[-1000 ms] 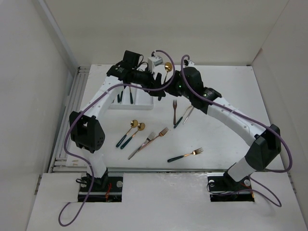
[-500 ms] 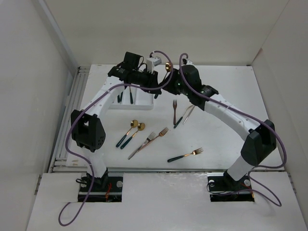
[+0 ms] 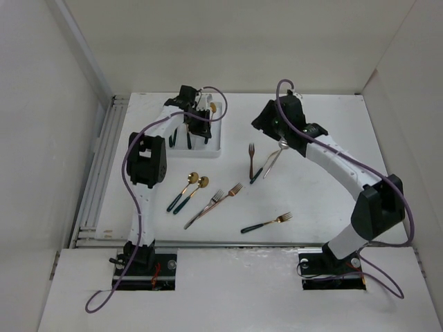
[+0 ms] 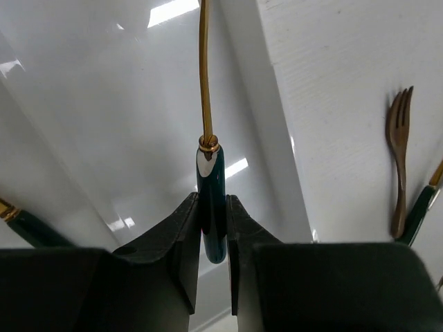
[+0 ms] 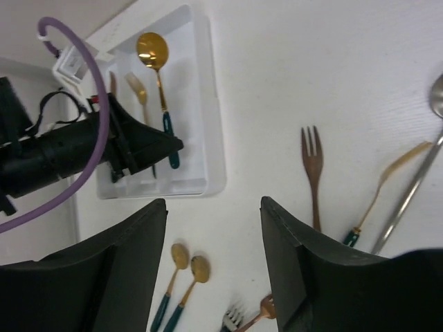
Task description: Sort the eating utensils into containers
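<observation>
So this is the drop-off step for one spoon, as far as I can judge. The white tray (image 5: 212, 104) sits right under the left gripper (image 4: 213, 216), which is clamped tight on the dark green handle of a gold spoon (image 5: 153, 50). The spoon sticks straight out ahead of the jaws, bowl at the far end, lined up along the tray's outermost compartment. Can't tell if it's touching the floor yet. The right gripper (image 5: 211, 207) hangs wide with nothing between its fingers. The tray is off to its left, and a brown fork (image 5: 312, 166), a gold fork with a green handle (image 5: 381, 194) and a silver spoon (image 5: 415, 187) lie ahead and to its right. Next move, I reckon: left lets go low and level so the spoon lands flat, then backs off without dragging it, while right drops onto one of those loose pieces.
</observation>
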Motion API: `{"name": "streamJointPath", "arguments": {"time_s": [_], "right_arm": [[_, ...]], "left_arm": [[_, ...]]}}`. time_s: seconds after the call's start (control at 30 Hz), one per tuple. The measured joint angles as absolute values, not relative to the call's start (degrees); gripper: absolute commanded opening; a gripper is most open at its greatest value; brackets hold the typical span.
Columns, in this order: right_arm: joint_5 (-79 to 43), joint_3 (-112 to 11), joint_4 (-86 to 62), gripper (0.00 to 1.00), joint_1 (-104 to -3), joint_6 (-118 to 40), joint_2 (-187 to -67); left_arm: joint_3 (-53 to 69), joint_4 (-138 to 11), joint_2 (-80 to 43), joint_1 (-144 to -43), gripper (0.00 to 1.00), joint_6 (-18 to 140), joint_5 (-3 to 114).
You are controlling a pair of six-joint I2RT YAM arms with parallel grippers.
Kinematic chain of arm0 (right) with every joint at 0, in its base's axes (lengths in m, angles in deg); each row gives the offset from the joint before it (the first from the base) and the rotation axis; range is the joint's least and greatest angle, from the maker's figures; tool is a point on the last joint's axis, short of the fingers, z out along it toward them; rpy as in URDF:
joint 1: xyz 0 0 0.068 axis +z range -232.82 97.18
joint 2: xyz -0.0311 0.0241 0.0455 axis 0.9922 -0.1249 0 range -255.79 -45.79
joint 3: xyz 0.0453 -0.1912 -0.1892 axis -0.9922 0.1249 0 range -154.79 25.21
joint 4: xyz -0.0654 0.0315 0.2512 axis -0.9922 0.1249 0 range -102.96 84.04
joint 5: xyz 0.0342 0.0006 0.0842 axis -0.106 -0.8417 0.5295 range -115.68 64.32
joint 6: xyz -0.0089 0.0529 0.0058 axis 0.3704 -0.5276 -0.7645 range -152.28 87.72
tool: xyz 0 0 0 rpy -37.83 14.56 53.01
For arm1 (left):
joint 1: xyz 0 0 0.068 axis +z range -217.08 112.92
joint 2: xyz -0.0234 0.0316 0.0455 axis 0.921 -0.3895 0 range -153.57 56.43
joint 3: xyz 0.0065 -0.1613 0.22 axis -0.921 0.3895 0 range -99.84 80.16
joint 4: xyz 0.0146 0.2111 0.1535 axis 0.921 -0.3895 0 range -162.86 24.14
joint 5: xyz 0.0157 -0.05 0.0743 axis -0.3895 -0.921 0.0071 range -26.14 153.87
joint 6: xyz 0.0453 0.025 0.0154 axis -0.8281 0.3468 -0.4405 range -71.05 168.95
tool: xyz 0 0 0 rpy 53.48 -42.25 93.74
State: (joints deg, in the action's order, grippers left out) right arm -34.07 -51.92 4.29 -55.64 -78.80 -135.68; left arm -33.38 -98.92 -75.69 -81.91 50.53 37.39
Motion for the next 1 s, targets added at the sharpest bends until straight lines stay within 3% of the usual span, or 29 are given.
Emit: {"name": "streamJointPath", "arguments": {"time_s": [0.1,0.13,0.23,0.3,0.43,0.57,0.7,1.0], "right_arm": [[-35.0,-53.0,6.5,0.51,-56.4,-78.5,-138.8],[-35.3,-53.4,7.4,0.44,-56.8,-78.4,-140.6],[-36.4,-53.7,10.9,0.35,-57.7,-78.5,-146.0],[-37.1,-53.7,13.8,0.32,-58.0,-78.6,-149.1],[-38.6,-53.6,18.2,0.32,-58.0,-79.1,-152.5],[-40.4,-53.2,19.4,0.39,-58.1,-79.5,-152.5],[-41.7,-51.8,19.7,0.41,-58.5,-79.9,-152.5],[-42.2,-51.3,20.1,0.41,-62.8,-78.2,-153.7]], "left_arm": [[-34.1,-98.2,-77.4,-82.1,0.0,51.4,38.4],[-34.4,-98.2,-77.6,-82.2,0.0,51.6,38.6],[-35.2,-97.8,-78.0,-82.2,0.24,52.1,38.7],[-35.4,-97.4,-78.0,-82.2,0.28,52.7,38.6],[-35.4,-96.8,-78.0,-81.8,0.32,53.7,38.7],[-35.4,-96.3,-78.0,-81.6,0.46,54.2,38.9],[-35.4,-96.5,-78.0,-81.4,0.53,54.0,39.3],[-35.5,-98.8,-76.0,-81.4,0.56,51.1,40.4]]}}
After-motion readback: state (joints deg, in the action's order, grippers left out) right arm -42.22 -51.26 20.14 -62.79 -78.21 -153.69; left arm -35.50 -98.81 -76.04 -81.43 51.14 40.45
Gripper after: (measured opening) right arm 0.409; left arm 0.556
